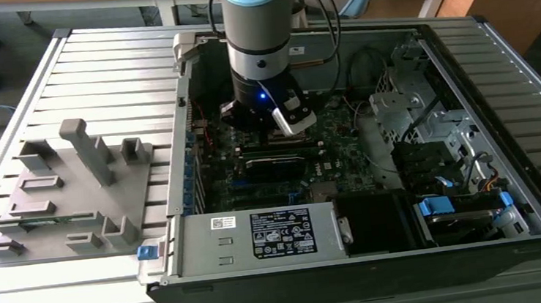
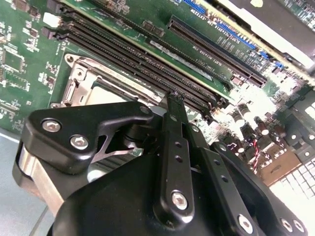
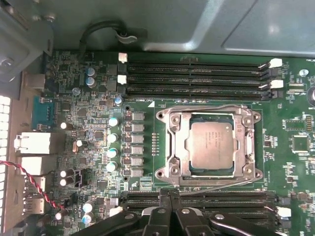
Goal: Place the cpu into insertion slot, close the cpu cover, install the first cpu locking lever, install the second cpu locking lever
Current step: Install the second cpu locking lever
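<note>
Free room and obstacles inside the open computer case

The arm reaches down through the case (image 1: 378, 259)'s open side, and the gripper (image 3: 170, 209) hangs just above the memory slots (image 3: 197, 201) beside the socket. In the first wrist view the cpu (image 3: 210, 144) lies in the socket under the cpu cover (image 3: 173, 142), with bare room above; more memory slots flank its far side. In the exterior view, the power supply (image 1: 258, 237), drive cage (image 1: 414, 109) and loose cables (image 1: 361, 63) crowd the edges.
</note>
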